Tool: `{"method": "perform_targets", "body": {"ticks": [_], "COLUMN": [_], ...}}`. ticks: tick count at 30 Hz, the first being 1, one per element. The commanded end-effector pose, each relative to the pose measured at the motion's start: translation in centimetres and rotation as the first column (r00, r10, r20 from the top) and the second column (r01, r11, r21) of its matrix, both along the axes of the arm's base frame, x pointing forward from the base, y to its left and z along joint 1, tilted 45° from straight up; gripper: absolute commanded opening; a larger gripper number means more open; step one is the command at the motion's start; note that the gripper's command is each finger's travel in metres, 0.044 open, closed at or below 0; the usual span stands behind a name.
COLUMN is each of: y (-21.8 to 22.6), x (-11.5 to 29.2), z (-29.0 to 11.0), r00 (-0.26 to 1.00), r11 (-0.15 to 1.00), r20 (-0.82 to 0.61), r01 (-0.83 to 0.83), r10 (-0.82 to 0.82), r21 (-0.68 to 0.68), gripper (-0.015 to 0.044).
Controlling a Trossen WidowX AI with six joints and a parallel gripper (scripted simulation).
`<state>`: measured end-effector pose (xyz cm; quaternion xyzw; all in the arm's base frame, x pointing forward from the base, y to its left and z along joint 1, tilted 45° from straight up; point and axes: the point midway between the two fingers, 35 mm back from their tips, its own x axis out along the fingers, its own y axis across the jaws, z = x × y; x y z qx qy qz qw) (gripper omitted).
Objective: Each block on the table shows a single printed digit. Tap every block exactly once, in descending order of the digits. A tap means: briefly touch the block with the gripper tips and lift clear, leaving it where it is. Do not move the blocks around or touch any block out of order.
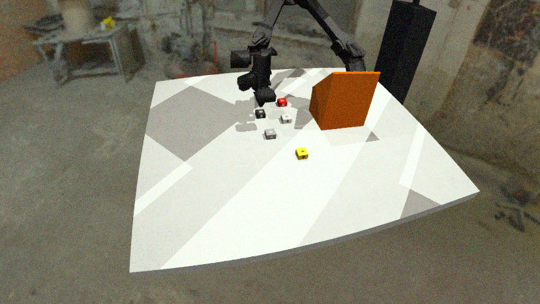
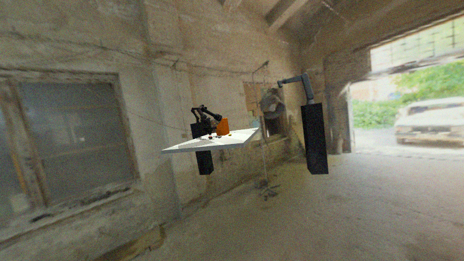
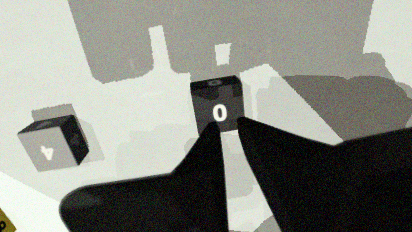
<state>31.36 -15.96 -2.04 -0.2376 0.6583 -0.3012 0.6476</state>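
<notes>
Several small digit blocks sit on the white and grey table (image 1: 264, 211) (image 2: 191, 148). A black block marked 0 (image 1: 259, 113) (image 3: 217, 102) lies just ahead of and below my gripper (image 1: 263, 102) (image 3: 228, 126). The fingers are nearly shut with only a narrow gap, and nothing is between them. The tips hang a little above and behind the black block without touching it. A grey block marked 4 (image 1: 270, 134) (image 3: 50, 145) lies to the left in the wrist view. A red block (image 1: 282, 102), a white block (image 1: 285, 119) and a yellow block (image 1: 301, 153) (image 3: 4, 223) lie nearby.
A large orange box (image 1: 344, 100) (image 2: 222, 126) stands on the table right of the blocks. A tall black pillar (image 1: 404, 45) stands behind the table's far right corner. The table's edges drop off on all sides.
</notes>
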Motion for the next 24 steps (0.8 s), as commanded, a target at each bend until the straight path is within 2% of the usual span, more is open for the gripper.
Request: {"method": "perform_targets", "body": {"ticks": [1, 6, 12, 16, 24], "y": [4.0, 12.6, 22.0, 26.1, 26.3], "x": [1.3, 1.5, -2.1, -5.6, -5.8], "z": [-1.9, -6.3, -11.2, -13.7, -13.8], "r00": [1.000, 1.000, 1.000, 1.000, 1.000], "r11": [0.999, 0.996, 0.998, 1.000, 1.000], "r20": [0.010, 0.010, -0.004, 0.000, 0.001], "r01": [-0.020, -0.029, -0.016, -0.006, -0.006], "r10": [0.020, 0.028, 0.016, 0.006, 0.006], "r21": [0.035, 0.083, 0.066, 0.018, 0.013], "gripper": [0.0125, 0.0256, 0.0400, 0.0400, 0.0400]}}
